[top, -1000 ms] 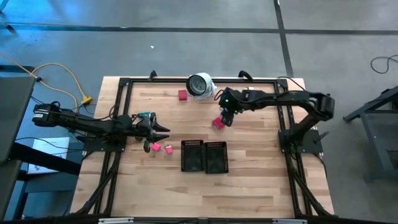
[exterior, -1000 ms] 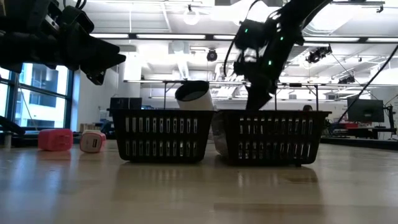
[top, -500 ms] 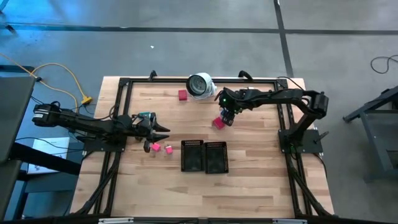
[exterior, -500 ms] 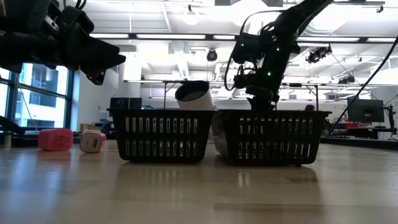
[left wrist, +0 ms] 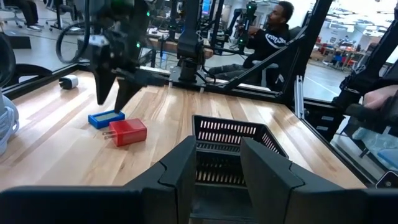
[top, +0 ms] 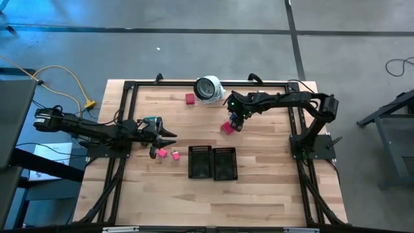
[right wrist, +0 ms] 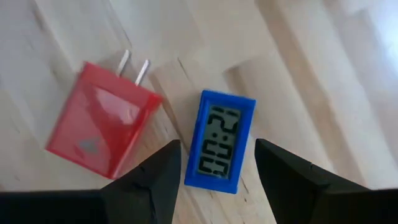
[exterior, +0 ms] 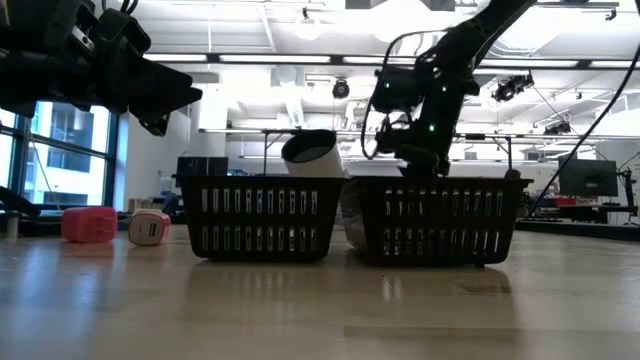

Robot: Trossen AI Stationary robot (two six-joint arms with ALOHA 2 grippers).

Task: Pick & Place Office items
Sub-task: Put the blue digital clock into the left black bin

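Note:
A blue thumb-sized clock [right wrist: 221,140] and a red plug adapter [right wrist: 99,127] lie flat on the wooden table [top: 259,162], side by side. My right gripper [right wrist: 216,147] hangs open just above them, pointing steeply down, with one finger on each side of the clock's near end and not touching it. In the high view it stands right of the table's middle [top: 234,124], beside the red adapter [top: 226,128]. My left gripper [top: 171,134] waits open and level at the table's left, with nothing between its fingers. Two pink pieces [top: 162,153] [top: 174,156] lie near it.
Two black mesh trays [top: 200,162] [top: 224,163] stand side by side near the table's front middle. A round white-and-grey object [top: 209,88] sits at the far edge with another red piece [top: 189,99] left of it. A person [left wrist: 273,31] shows beyond the table.
My right gripper has sunk toward the blue clock and the red adapter; in the low view its fingers have dropped behind the right tray's rim. Its fingers have stayed open.

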